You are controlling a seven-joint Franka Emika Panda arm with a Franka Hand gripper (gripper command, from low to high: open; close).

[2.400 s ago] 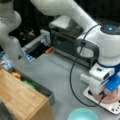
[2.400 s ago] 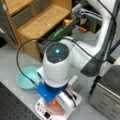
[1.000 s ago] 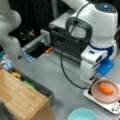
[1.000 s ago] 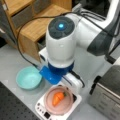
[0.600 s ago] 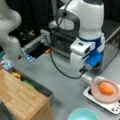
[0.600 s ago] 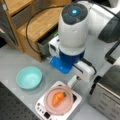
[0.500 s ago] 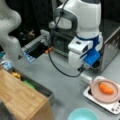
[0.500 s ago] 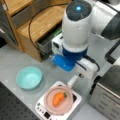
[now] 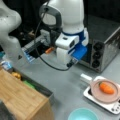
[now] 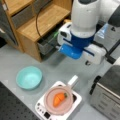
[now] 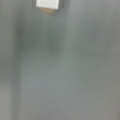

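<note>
The gripper hangs above the table, holding nothing visible; its jaws stand fully open. Nearest it, 1 carrot lies in a pink pan on a white burner. The carrot looks light, stiff and smooth; take hold across its thick middle.

Orange carrot lying in a pink pan on a white hotplate; teal bowl beside it on the grey surface; arm above, claw open.
</note>
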